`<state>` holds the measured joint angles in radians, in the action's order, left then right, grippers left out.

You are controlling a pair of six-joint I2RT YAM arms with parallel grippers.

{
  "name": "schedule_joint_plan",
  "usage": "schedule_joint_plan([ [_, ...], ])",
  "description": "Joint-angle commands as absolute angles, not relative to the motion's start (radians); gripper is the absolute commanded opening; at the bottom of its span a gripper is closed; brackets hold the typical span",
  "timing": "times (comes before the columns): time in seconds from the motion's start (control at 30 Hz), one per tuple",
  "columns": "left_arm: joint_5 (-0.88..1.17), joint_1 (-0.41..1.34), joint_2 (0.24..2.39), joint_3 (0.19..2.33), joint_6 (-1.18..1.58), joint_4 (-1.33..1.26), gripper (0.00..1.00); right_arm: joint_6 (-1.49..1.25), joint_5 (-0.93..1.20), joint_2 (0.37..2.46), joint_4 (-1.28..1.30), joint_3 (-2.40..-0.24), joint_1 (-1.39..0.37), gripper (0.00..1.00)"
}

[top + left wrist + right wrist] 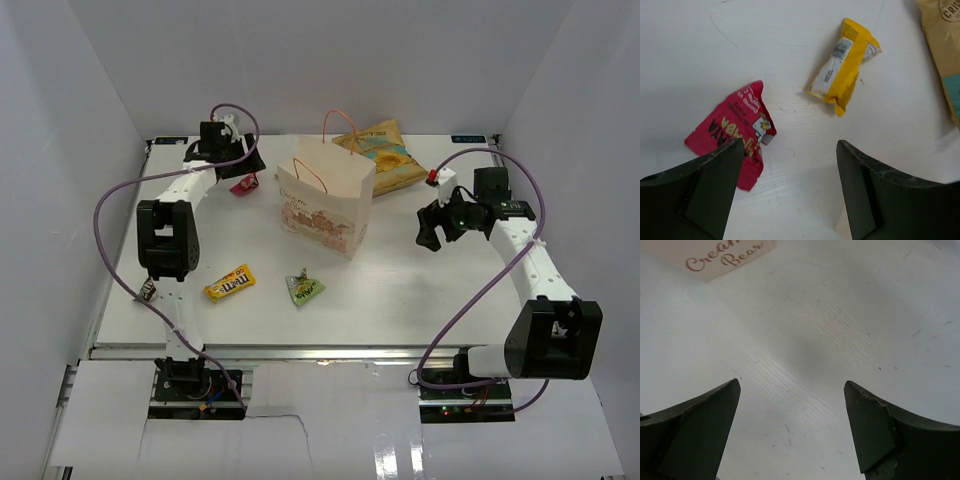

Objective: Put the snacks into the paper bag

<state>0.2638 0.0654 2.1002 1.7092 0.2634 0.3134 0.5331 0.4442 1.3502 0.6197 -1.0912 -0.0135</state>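
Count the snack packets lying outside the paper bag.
6: chip bag behind the paper bag; red-pink packet by the left gripper; M&M's packet and green packet in front; a dark packet at the left table edge; a yellow barcode packet, left wrist view only. The bag's inside is hidden.

The paper bag [325, 208] stands upright and open mid-tabletop [420, 290]. It is beige, with a pinkish picture and script on its front and thin orange loop handles. Just behind it the large yellow crinkly chip bag [388, 155] lies flat. The crumpled red-pink packet [732, 127] lies far left, with a small yellow barcode-up packet [842, 65] near it. The M&M's packet [229, 286] and the green packet [305, 289] lie apart at the near side.
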Motion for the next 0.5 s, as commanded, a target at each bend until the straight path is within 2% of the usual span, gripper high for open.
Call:
schedule_joint_plan([
  [0.0, 0.203, 0.097, 2.176, 1.836, 0.267, 0.341, 0.84, 0.647, 0.626, 1.336, 0.664, -1.106, -0.011, 0.91],
  [0.2, 0.221, 0.190, 2.319, 1.976, 0.259, 0.197, 0.85, 0.664, 0.646, 1.362, 0.684, -1.121, -0.012, 0.91],
  [0.47, 0.216, 0.229, 2.450, 2.071, 0.271, 0.094, 0.82, 0.646, 0.634, 1.397, 0.686, -1.152, 0.028, 0.91],
])
